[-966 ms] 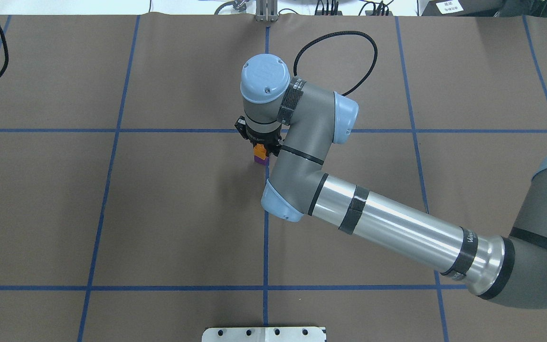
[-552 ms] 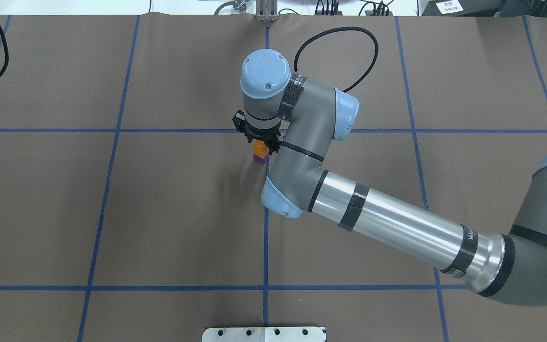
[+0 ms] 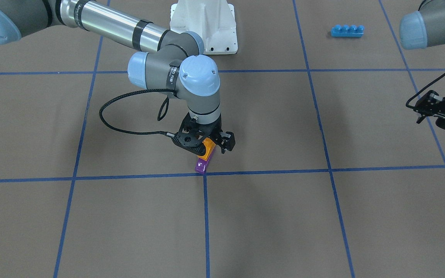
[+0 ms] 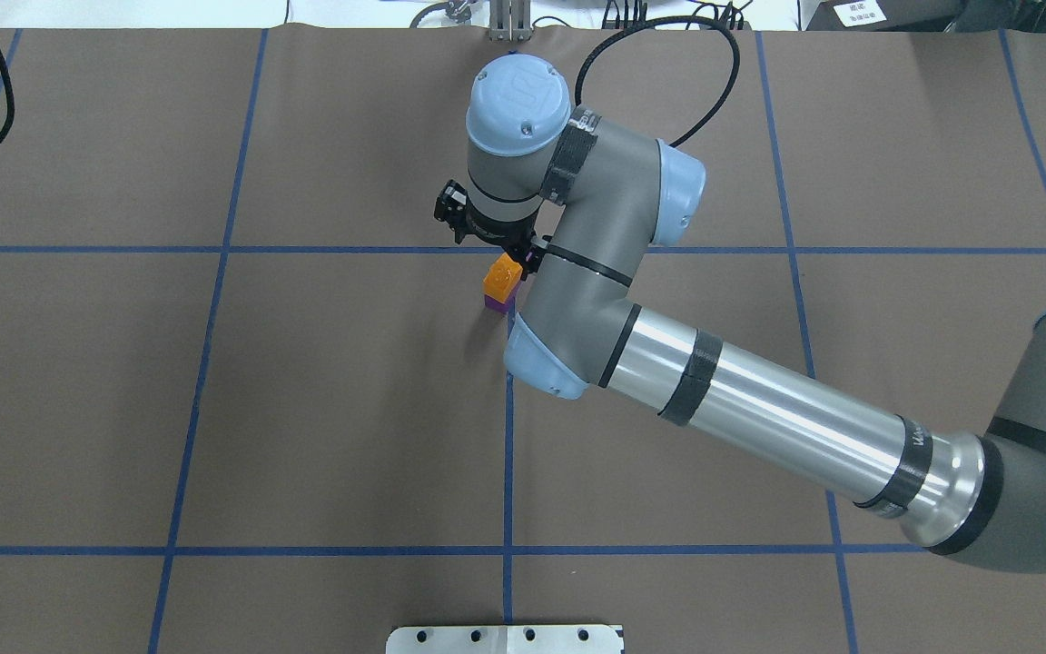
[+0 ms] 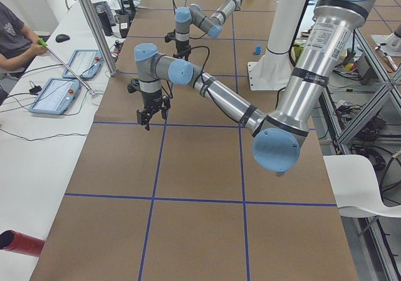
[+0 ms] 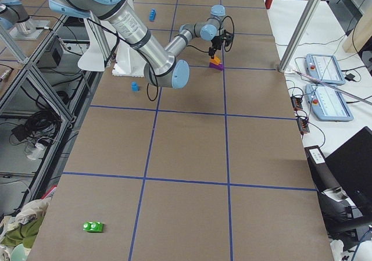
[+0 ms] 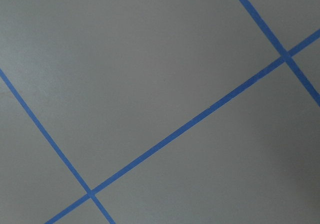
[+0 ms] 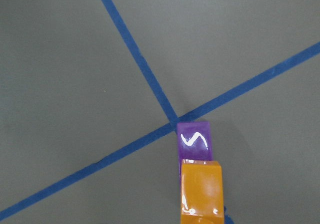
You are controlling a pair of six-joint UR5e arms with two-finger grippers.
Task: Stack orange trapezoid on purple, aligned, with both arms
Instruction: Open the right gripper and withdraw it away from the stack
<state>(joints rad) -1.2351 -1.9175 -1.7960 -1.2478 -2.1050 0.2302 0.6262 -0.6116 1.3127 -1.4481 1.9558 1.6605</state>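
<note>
Left claw [image 5: 152,115]: black two-finger claw on the grey-and-silver jointed left arm [image 5: 219,96], hanging above the brown paper-covered bench [image 4: 305,409], well apart from the two stacked blocks. It is released.
Blue brick: long blue plastic four-stud brick [image 3: 347,31], lying flat, well apart from both claws, on the robot-base side of them.
Orange block: small glossy orange plastic trapezoid block [image 4: 502,278] with one round stud, seated on the purple one directly under the right claw [image 3: 210,143], its top below the fingertips.
Purple block: small glossy purple plastic sloped block [image 3: 201,165], on the bench below the right claw, at a crossing of blue tape lines [image 8: 172,119].
Right claw: released, with fingers spread wider than the orange block. The pad on the front view's right does not touch it; contact with the other pad cannot be told.
Alignment: in the right wrist view the two blocks' sides run near parallel. Exact fit is unclear.
</note>
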